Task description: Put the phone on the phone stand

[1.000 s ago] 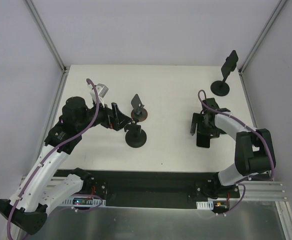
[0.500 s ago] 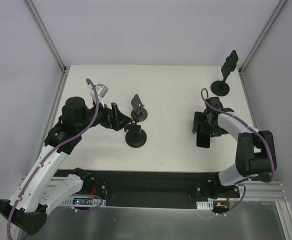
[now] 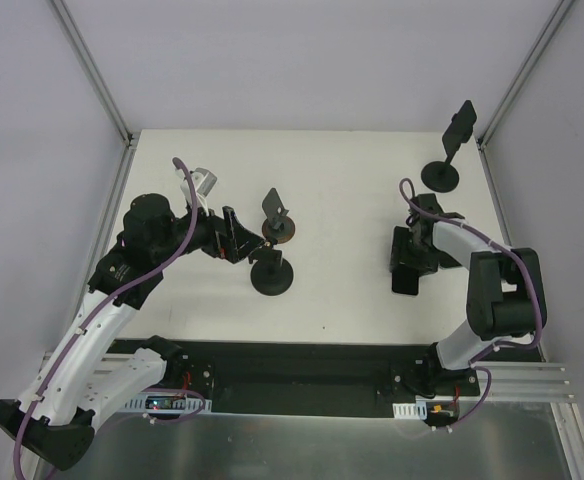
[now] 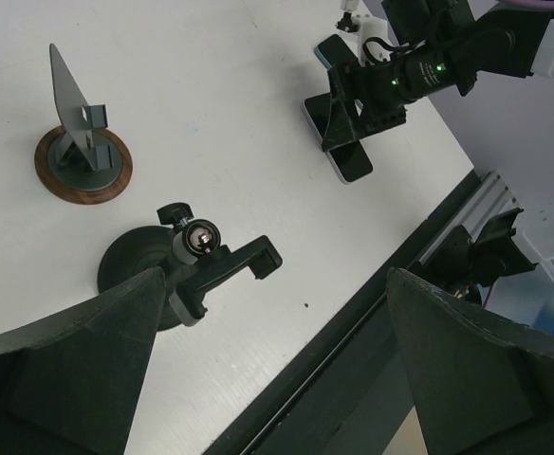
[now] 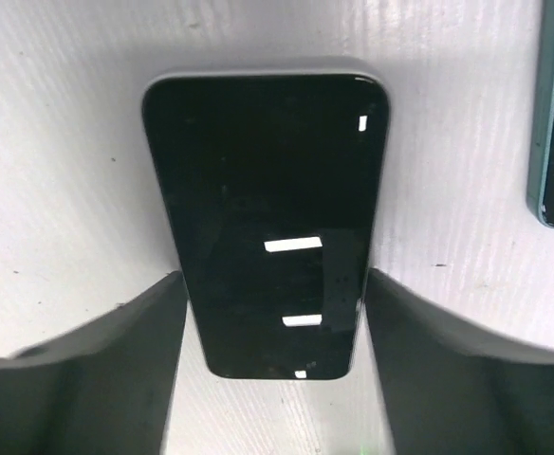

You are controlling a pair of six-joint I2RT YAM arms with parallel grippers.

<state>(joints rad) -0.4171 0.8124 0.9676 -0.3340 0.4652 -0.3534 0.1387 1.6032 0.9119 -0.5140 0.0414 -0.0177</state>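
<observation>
The right gripper (image 5: pixel 272 280) is low over the phone (image 5: pixel 267 180). The phone lies flat on the surface (image 5: pixel 59 114) between its fingers. They sit at the phone's long edges, but it cannot be told if they press it. The phone is not lifted yet. Farther off, under the released, empty left gripper (image 4: pixel 275 277), stands the clamp phone stand (image 4: pixel 196 256). Lifting, carrying and placing are left.
</observation>
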